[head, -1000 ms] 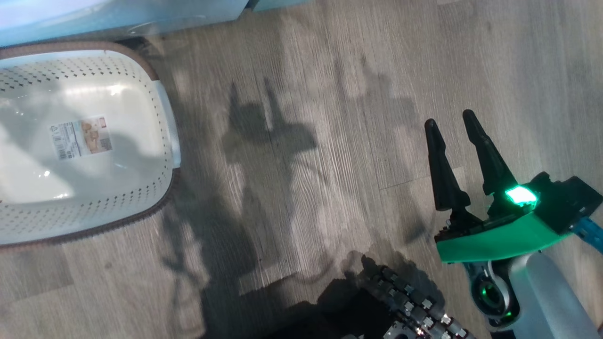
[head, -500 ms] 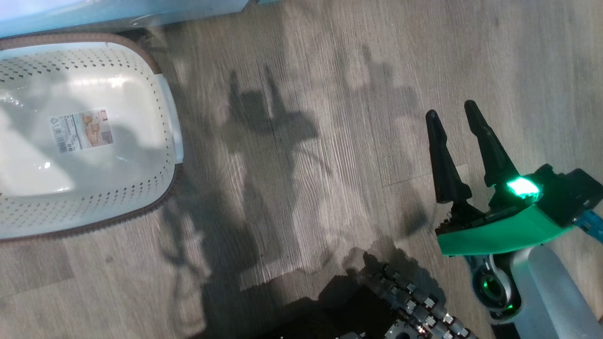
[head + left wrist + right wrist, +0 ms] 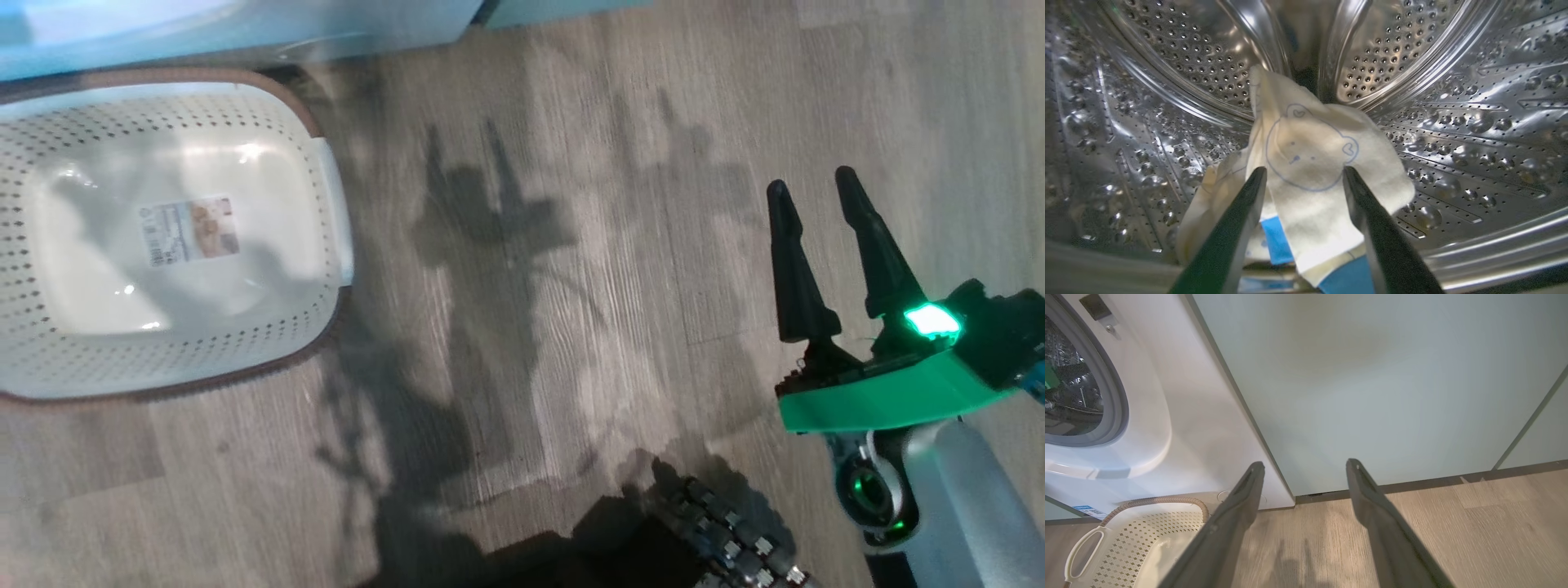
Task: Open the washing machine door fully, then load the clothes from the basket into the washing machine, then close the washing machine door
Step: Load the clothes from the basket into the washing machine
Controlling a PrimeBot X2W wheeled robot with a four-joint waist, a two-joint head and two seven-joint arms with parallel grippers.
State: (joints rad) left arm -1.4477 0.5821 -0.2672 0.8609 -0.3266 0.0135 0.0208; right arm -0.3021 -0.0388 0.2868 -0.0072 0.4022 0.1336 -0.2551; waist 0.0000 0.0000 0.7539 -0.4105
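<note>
Inside the washing machine's steel drum (image 3: 1453,122) lie the clothes (image 3: 1310,163), cream with a bear outline and blue patches. My left gripper (image 3: 1302,173) is open in the drum, its fingers either side of the top garment's near end. The basket (image 3: 188,359) stands on the floor at the left, with nothing but a label on its bottom. It also sits low in the right wrist view (image 3: 1139,539), in front of the white washing machine (image 3: 1180,416). My right gripper (image 3: 808,192) hangs open over bare floor, well right of the basket, and is empty (image 3: 1304,465). The washing machine door is out of view.
Pale-green cabinet doors (image 3: 1372,375) stand right of the machine, above a dark plinth. Wood floor (image 3: 531,327) stretches between the basket and my right arm. My dark base with a cable chain (image 3: 718,531) sits at the bottom edge.
The whole head view has shifted, so the camera moved; the basket and floor shadows sit further right in the picture. My right gripper stays open in much the same pose.
</note>
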